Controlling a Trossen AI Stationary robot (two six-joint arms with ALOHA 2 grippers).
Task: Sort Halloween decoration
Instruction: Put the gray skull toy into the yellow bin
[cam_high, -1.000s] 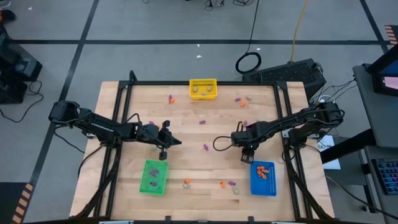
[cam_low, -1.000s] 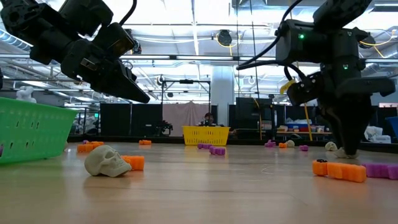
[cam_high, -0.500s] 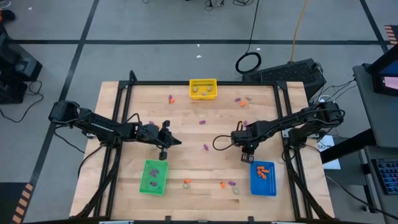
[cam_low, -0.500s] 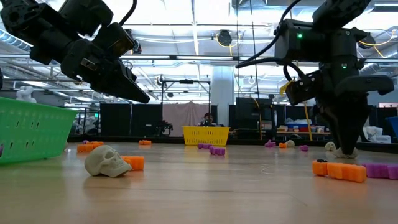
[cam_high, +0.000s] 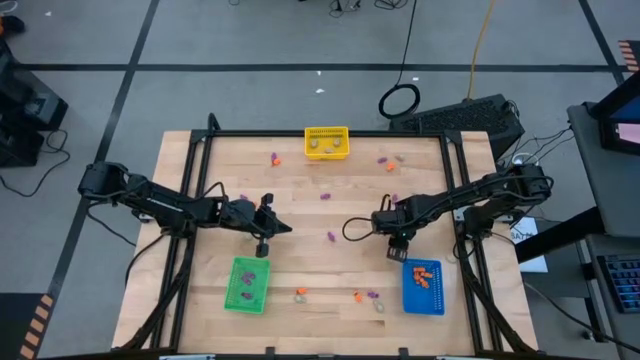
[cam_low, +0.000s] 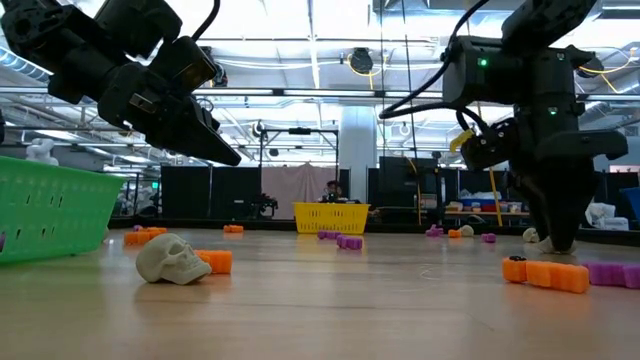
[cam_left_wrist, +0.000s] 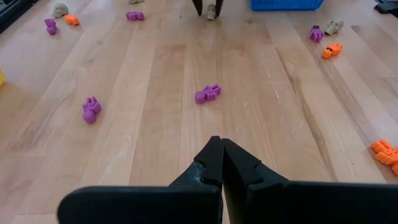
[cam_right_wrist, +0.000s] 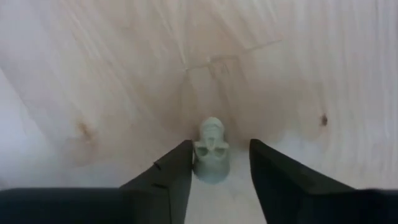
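Between right gripper (cam_right_wrist: 217, 163) jaws, skull (cam_right_wrist: 211, 150) stands.

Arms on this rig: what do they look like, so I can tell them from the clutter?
Both are black, jointed arms with looping black cables. Left end effector tapers to a pointed wedge; right end effector has two slim dark fingers and a green light on its housing.

Bright overhead light, soft shadows

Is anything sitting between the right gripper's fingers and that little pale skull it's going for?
Nothing visible. The right gripper is open, its fingers on either side of the pale skull on the bare wooden table.
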